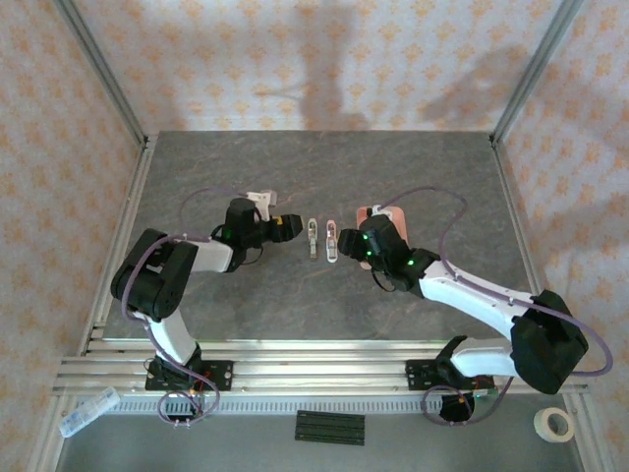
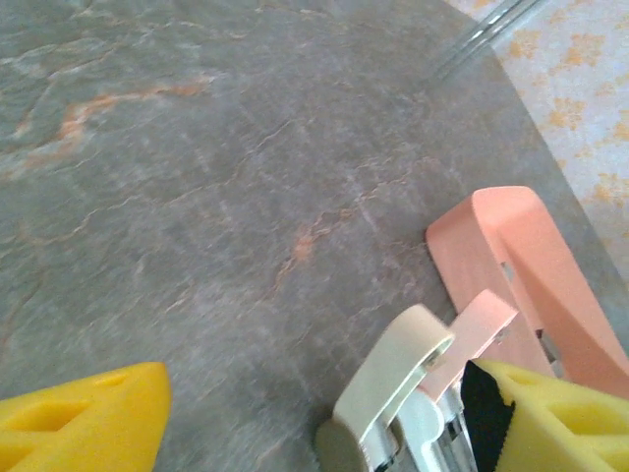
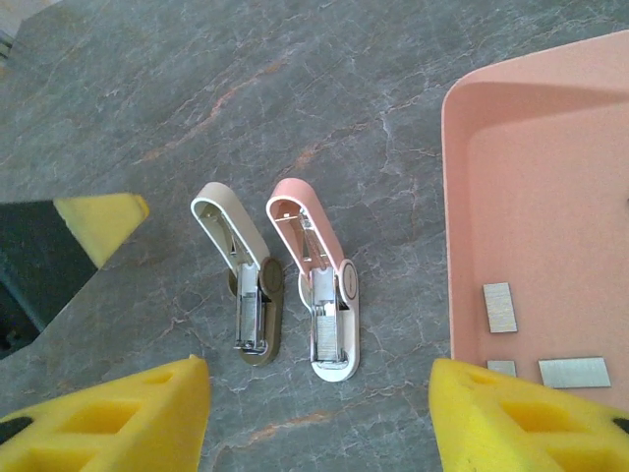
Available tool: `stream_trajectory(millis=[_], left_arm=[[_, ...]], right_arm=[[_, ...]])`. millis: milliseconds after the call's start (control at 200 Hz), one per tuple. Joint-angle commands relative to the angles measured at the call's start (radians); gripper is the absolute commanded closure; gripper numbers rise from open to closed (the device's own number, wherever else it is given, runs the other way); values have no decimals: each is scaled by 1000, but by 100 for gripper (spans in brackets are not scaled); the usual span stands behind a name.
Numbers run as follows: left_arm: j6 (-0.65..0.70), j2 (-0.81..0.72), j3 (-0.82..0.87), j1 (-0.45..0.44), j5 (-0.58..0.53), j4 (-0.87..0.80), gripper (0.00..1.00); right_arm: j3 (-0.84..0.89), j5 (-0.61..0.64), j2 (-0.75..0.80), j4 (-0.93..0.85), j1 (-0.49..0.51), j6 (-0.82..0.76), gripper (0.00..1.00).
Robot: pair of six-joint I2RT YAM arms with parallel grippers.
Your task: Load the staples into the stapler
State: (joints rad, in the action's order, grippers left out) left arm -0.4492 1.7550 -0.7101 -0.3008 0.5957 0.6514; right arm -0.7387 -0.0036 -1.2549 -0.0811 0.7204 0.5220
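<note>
Jaws, left and right, stood released, grasping nothing. Opened on the grey counter (image 3: 393, 98) lay the small pale-pink oblong stapler (image 3: 329, 305), a beige stapler (image 3: 246, 295) at its 9 o'clock, grey metal staples (image 3: 499, 306) in the salmon-pink rectangular tray (image 3: 531, 197) at 3 o'clock.

Your tray (image 3: 536, 177) cut off by the right wrist view's edge, a staple (image 3: 502, 368) half behind a yellow finger (image 3: 531, 423), beige stapler (image 2: 388, 393) cropped in your left wrist view
</note>
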Motion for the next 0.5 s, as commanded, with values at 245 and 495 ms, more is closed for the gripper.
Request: stream_trajectory(millis=[245,495], left_arm=[[-6,85,-131,1,200,32,22],[100,114,-196,-18,249,-77,25]], right_arm=[[-9,-32,-9,18,-9,-24,39],[-9,-45,-16,24,-9,-23,39]])
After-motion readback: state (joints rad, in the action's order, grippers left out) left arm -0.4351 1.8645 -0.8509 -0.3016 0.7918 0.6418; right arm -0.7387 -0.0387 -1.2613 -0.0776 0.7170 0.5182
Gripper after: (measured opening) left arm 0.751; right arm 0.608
